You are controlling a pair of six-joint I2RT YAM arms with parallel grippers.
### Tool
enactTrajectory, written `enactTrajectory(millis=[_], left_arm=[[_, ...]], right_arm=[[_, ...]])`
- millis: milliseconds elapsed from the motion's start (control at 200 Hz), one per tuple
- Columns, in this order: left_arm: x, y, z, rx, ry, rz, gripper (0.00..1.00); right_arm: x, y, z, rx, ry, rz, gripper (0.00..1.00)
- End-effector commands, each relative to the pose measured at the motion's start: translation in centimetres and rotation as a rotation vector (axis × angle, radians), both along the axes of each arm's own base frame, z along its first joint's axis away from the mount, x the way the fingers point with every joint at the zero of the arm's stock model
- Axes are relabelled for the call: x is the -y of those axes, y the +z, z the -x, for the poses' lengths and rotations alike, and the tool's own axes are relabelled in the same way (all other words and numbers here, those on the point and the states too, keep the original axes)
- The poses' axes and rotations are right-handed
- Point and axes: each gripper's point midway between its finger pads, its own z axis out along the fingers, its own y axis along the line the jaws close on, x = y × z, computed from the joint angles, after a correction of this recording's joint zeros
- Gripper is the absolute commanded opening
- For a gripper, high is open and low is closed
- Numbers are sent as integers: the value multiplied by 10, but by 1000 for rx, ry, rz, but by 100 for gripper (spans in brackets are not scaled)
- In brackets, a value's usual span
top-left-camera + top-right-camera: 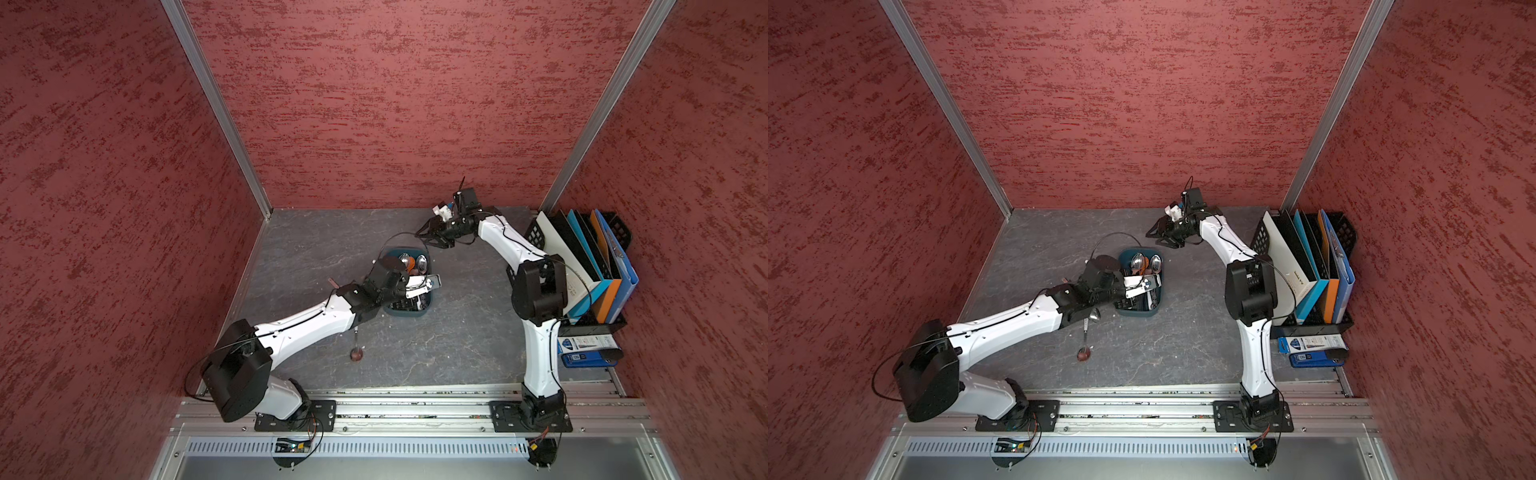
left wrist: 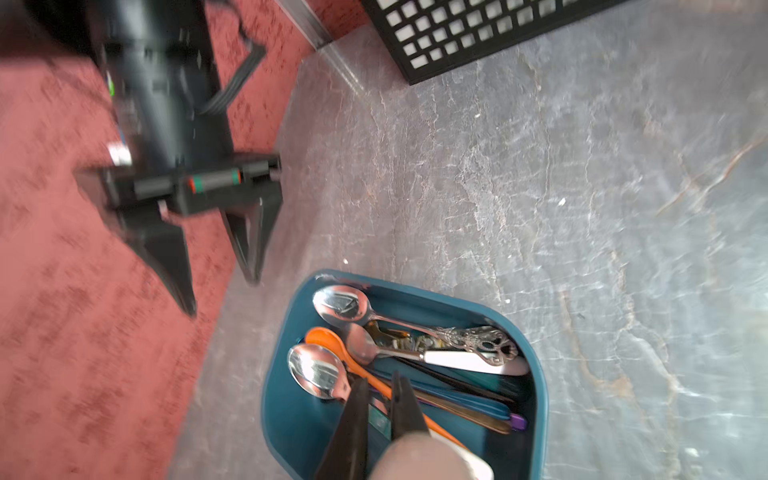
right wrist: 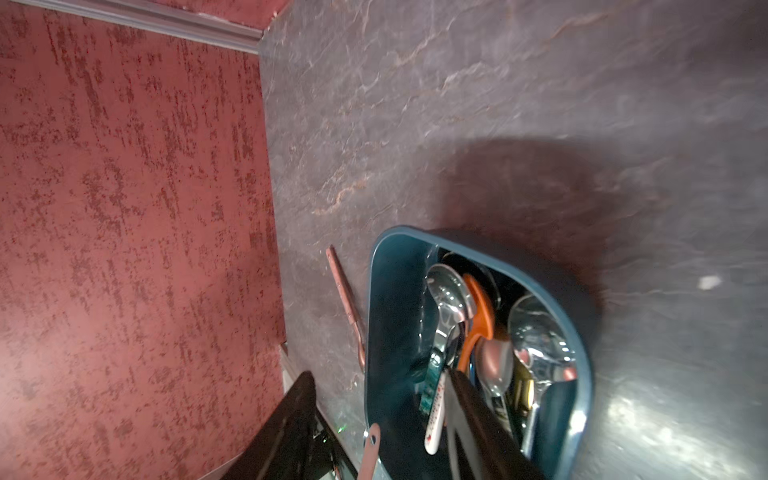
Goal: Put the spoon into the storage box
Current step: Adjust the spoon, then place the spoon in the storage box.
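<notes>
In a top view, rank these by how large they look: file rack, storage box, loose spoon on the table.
1. File rack: largest.
2. Storage box: middle.
3. Loose spoon: smallest.

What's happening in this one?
Both arms are at the teal storage box, which already holds several spoons. The left gripper has its jaws shut, low over the spoons inside. The right gripper hangs open just past the box's far end. A spoon lies on the table under the left arm.
</notes>
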Motion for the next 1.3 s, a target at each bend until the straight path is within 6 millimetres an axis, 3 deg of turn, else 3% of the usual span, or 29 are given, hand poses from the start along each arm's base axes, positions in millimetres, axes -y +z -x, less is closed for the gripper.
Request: enactTrajectory(millis=[0,160,411,616,746,1042,1212,1298], left_arm=[[-14,-13,3,-297,94,60,3],[-24,-15,-17,-510,195,155,4],[-12,-32,-37,-776,295,193,4],[-12,-66,-56,-923,420,167,4],[-12,-73,-73,-1021,503,192,4],[-24,-114,-89,-1167,653,160,8],[-27,-127,-94,-1200,696,135,19],[-30,-131,-96,-1209,720,129,30]], right_arm=[[21,33,-14,149,-67,90,52],[41,34,-10,179,-122,138,52],[54,17,8,161,-131,198,51],[61,7,18,157,-130,233,51],[63,2,22,149,-124,246,51],[65,-3,27,133,-112,258,51],[64,-9,30,113,-105,253,51],[64,-11,30,105,-107,254,51]])
